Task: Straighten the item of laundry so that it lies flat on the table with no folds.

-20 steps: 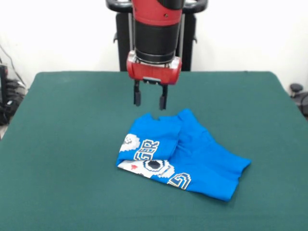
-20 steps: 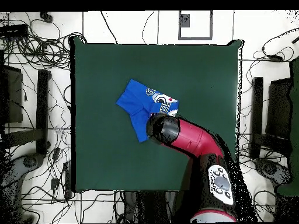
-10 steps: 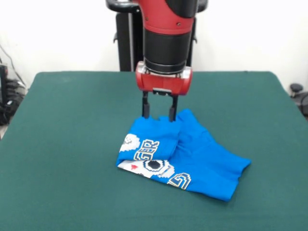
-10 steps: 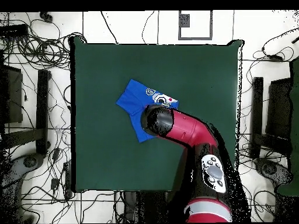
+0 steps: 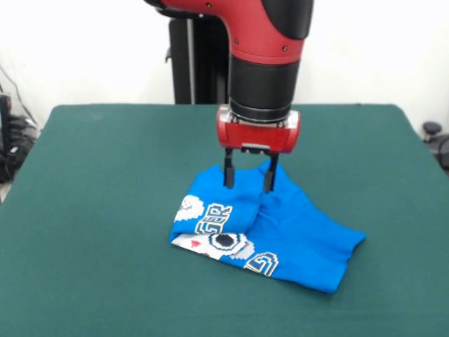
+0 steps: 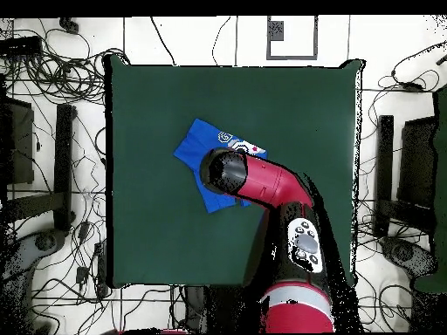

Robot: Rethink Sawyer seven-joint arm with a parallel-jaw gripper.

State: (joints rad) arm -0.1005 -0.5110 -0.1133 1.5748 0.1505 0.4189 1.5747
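The bright blue T-shirt (image 5: 270, 228) lies crumpled near the middle of the dark green worktop (image 5: 98, 210), folded over on itself rather than spread flat. In the front view its printed side shows along the lower left part of the heap — white, black and yellow pixel-style artwork with blocky lettering — while the rest is plain blue cloth trailing off toward the lower right, where it ends in a pointed corner. A crease runs down the middle of the bundle where one layer overlaps the other. The red and black arm (image 5: 263, 63) comes down from above, and its hand (image 5: 249, 184) points straight down over the upper edge of the shirt. The two dark fingers (image 5: 228, 174) stand apart with a clear gap between them, nothing held, their tips still a little way above the fabric; they do not touch the cloth yet. From overhead the arm (image 6: 262, 183) reaches diagonally across the worktop (image 6: 157, 105) and covers much of the shirt (image 6: 194, 153), so only its left part and a strip of the printed area beside the wrist show — the hand itself is hidden under the arm there. Cables lie on the floor around the worktop.
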